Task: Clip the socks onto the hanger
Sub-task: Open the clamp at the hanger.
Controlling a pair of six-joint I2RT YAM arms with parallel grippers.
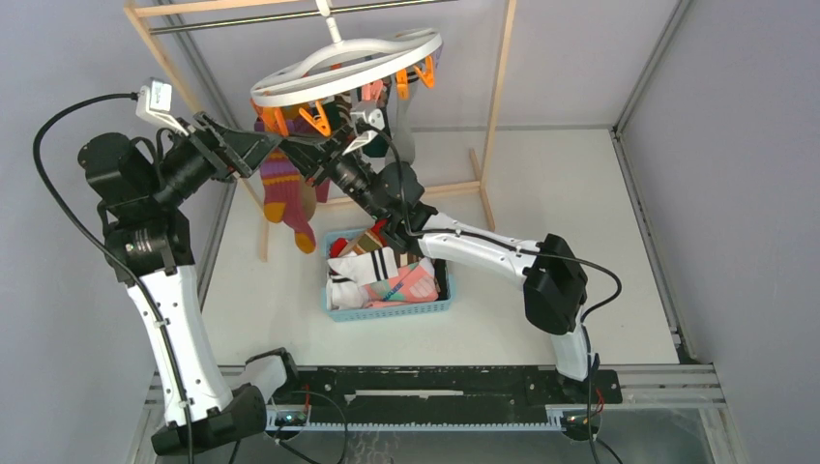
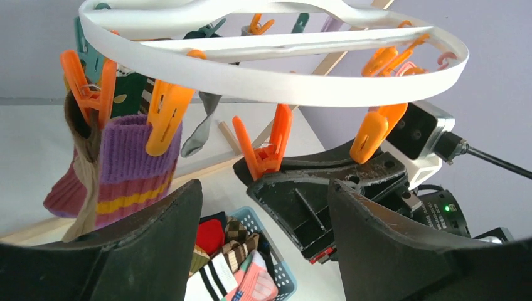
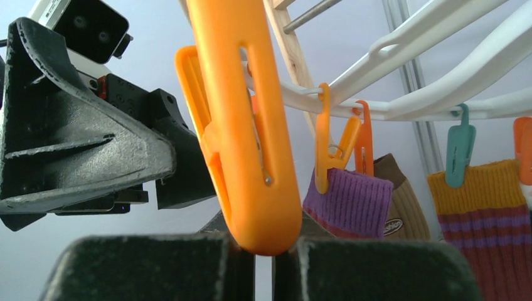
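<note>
The white ring hanger [image 1: 348, 63] hangs at the top with orange clips under it. A purple-orange striped sock [image 1: 285, 188] hangs from one clip, and a brown sock [image 2: 78, 135] hangs beside it. More socks [image 1: 382, 271] lie in the blue basket. My left gripper [image 1: 266, 150] is open and empty beside the striped sock [image 2: 135, 163], below the ring [image 2: 276, 88]. My right gripper [image 3: 263, 246] is shut. The rounded end of an orange clip [image 3: 244, 138] rests at its fingertips. I cannot tell whether that end is pinched.
The blue basket [image 1: 387, 311] sits mid-table under the arms. The light wooden rack frame [image 1: 498, 106] stands around the hanger. A mustard striped sock [image 3: 483, 213] hangs from a teal clip [image 3: 460, 147]. The two grippers face each other closely.
</note>
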